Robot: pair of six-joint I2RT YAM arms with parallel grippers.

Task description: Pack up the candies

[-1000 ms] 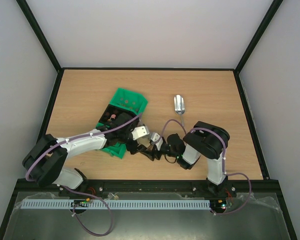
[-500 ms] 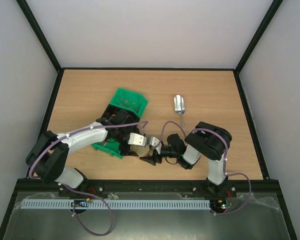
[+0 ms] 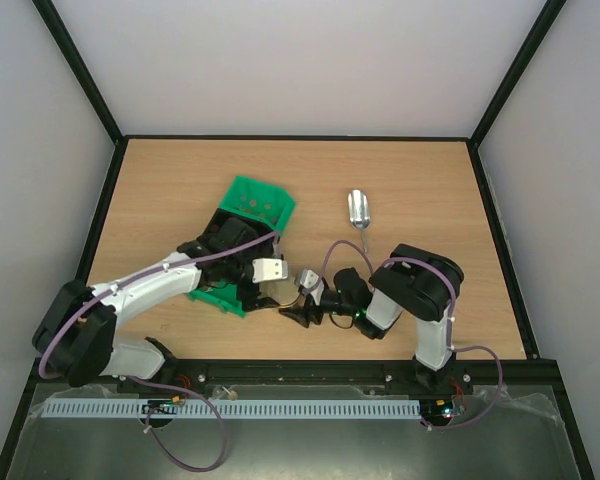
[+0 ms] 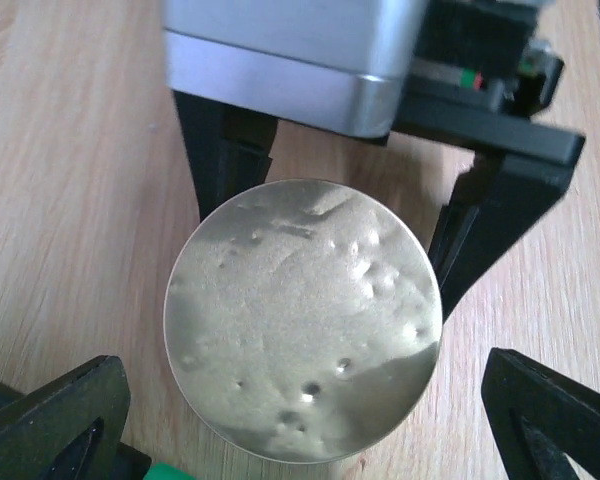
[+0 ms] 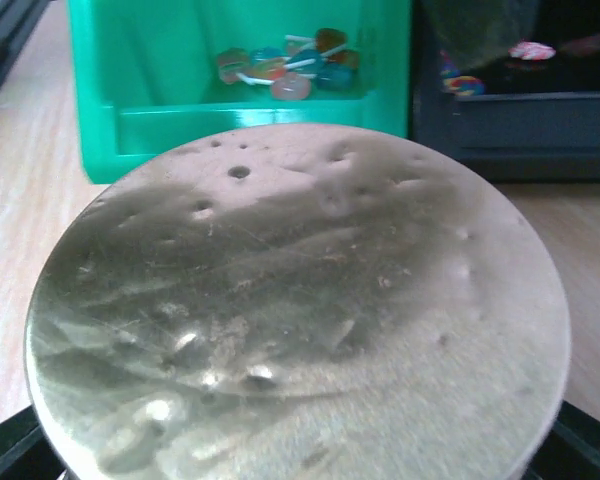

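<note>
A small round jar with a dented silver metal lid (image 4: pixel 302 320) stands on the table just in front of the green bin (image 5: pixel 130 120); the lid fills the right wrist view (image 5: pixel 300 320). My right gripper (image 4: pixel 330 215) is shut on the jar, with a black finger on each side. My left gripper (image 4: pixel 300 425) is open right above the lid, its fingertips (image 4: pixel 50 420) wide apart and clear of it. Candies (image 5: pixel 280 65), small and mixed in colour, lie in the green bin. A few more candies (image 5: pixel 530 50) lie in the black compartment beside it.
The silver metal scoop (image 3: pixel 358 208) lies on the table behind the right arm. The green bin (image 3: pixel 260 200) sits left of centre, partly under my left arm. Black frame rails edge the table (image 3: pixel 430 180).
My left arm has swung its elbow out to the left while its gripper stays over the jar. The right gripper with the jar has shifted slightly left.
</note>
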